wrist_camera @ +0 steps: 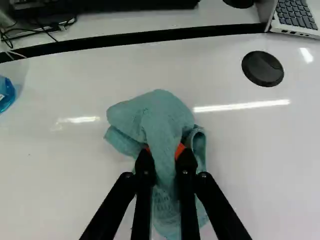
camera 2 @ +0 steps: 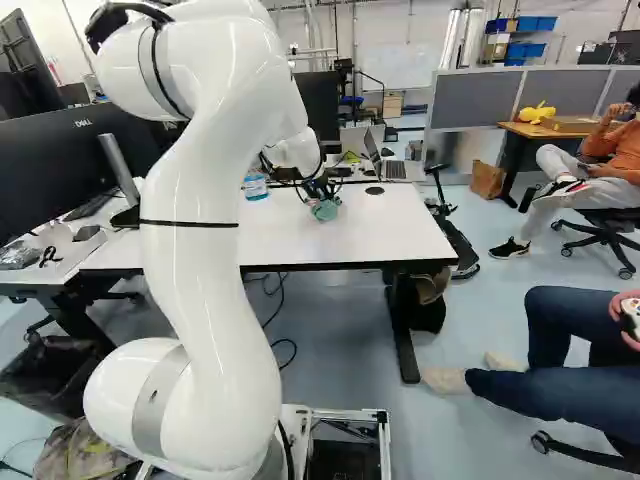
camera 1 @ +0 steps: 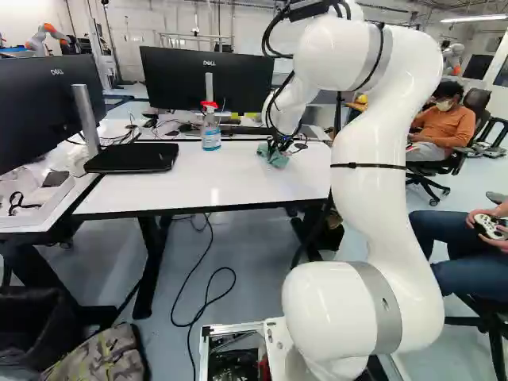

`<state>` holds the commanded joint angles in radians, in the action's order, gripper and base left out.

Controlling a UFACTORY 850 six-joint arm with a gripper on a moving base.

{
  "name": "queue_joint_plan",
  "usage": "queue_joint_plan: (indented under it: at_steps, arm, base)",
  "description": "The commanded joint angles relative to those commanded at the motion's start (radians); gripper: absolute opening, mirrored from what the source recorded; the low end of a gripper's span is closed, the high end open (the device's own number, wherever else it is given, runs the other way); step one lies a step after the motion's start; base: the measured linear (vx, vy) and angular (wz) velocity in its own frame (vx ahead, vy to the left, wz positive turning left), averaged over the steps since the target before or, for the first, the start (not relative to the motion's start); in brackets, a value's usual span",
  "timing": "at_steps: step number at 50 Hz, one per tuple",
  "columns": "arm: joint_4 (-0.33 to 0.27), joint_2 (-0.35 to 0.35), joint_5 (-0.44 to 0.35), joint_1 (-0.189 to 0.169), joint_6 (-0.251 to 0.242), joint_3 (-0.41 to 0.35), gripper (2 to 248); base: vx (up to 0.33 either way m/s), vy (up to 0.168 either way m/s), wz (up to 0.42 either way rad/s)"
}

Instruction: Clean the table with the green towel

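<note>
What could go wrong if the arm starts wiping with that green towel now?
The green towel is bunched in the hand, so it may wipe only a narrow strip. A wide sweep might knock over the red-topped bottle standing on the same table. Loose folds could snag on the round black cap.

The gripper (camera 1: 275, 149) was viewed in the left base view from well behind it and left of the arm (camera 1: 371, 210), and in the right base view from behind and right of the arm; both were aimed ahead and a little down. The table (camera 1: 198, 186) around the gripper and the bottle (camera 1: 211, 133) to its left were shared by all three views. The wrist view was taken close up, directed down along the gripper (wrist_camera: 165, 150); the laptop (camera 2: 394, 170) ahead and right of it was shared with the right base view.
</note>
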<state>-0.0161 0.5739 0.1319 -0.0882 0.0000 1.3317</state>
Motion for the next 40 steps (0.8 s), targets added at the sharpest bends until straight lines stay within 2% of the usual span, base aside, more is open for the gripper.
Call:
queue_joint_plan:
  at_steps: [21,40]
  arm:
    - [0.0,0.07,0.0,0.029,0.0,0.097,56]
    - [0.0,0.046,0.0,0.075,0.0,0.064,56]
  base:
    - [0.0,0.0,0.0]
    - [0.0,0.0,0.0]
